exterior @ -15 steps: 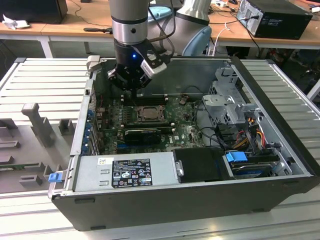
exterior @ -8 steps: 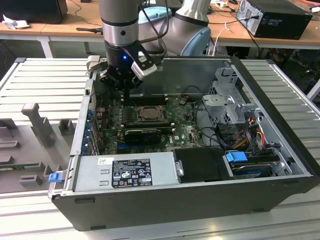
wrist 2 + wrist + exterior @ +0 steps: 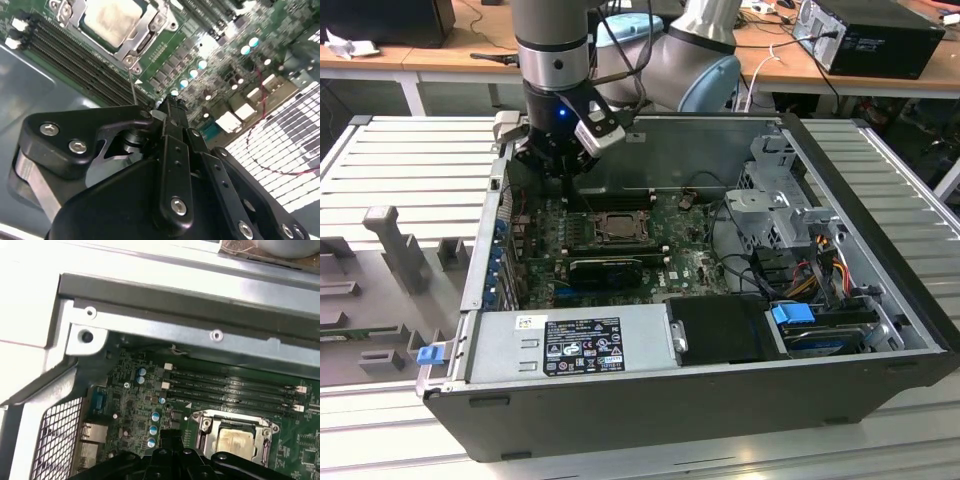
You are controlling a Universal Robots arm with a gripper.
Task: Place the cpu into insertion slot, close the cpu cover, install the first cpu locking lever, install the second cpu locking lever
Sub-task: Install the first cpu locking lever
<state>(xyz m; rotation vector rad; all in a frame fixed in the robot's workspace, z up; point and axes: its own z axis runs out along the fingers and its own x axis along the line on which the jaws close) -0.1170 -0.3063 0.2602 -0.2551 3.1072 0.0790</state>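
Jaws pressed together, with nothing seen between them, hang over the back corner of the motherboard (image 3: 692,262) in the exterior view. The cpu (image 3: 617,228) lies at about 5 o'clock from them, apart, framed by the lowered cpu cover (image 3: 232,416). Memory slots (image 3: 230,385) run behind the cpu. A thin wire lever (image 3: 132,85) reaches from the cover's corner toward the jaws. The power supply (image 3: 570,345) sits at 6 o'clock.

Arm (image 3: 552,50) upright, wrist (image 3: 560,120) aimed straight down; pincer (image 3: 170,106) closed tight (tips touching).
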